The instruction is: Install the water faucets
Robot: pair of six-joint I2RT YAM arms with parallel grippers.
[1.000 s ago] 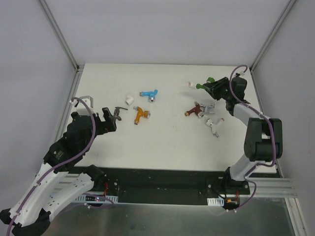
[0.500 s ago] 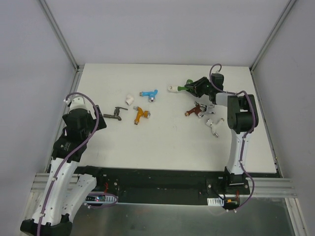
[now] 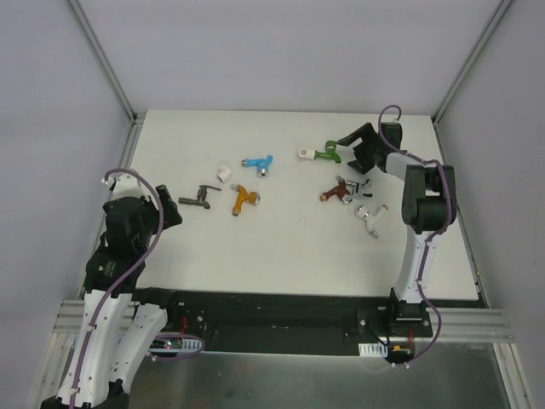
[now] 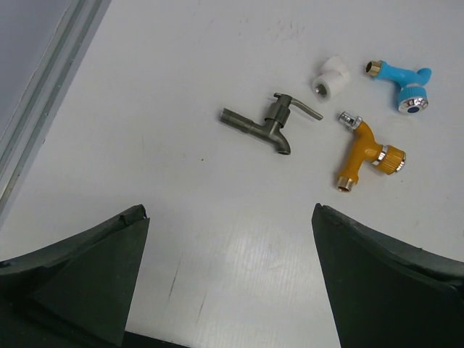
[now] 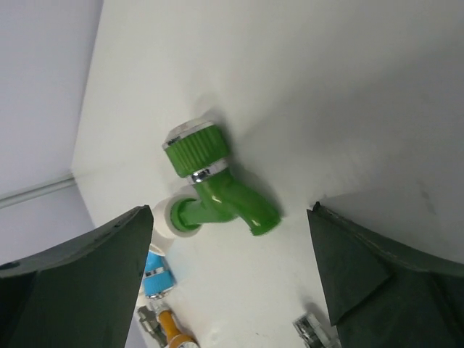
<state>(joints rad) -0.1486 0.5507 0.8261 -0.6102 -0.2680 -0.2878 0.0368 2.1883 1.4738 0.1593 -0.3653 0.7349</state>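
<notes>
From the top external view, the green plastic water faucet [image 3: 327,152] lies on the white table [image 3: 281,247] right of centre, with a white pipe fitting [image 3: 303,154] on its left end. The right gripper [image 3: 350,150] sits just beside it, fingers spread and touching nothing. Near it lie the reddish-brown faucet [image 3: 333,192], the silver metal faucet [image 3: 358,187] and the white faucet [image 3: 369,218], close together. On the left, the left gripper [image 3: 168,207] hangs wide open beside the dark grey lever faucet [image 3: 197,198].

In the left wrist view, both dark fingers [image 4: 87,283] stand far apart and hold nothing. Beyond them lie the dark grey lever faucet [image 4: 268,125], a loose stubby white fitting [image 4: 331,78], the blue faucet [image 4: 402,80] and the orange faucet [image 4: 362,151], all apart from one another.

In the right wrist view, the green plastic water faucet [image 5: 217,190] rests on the table ahead of the widely parted fingers [image 5: 384,283], clear of both. The blue faucet [image 5: 154,279] shows behind it.
</notes>
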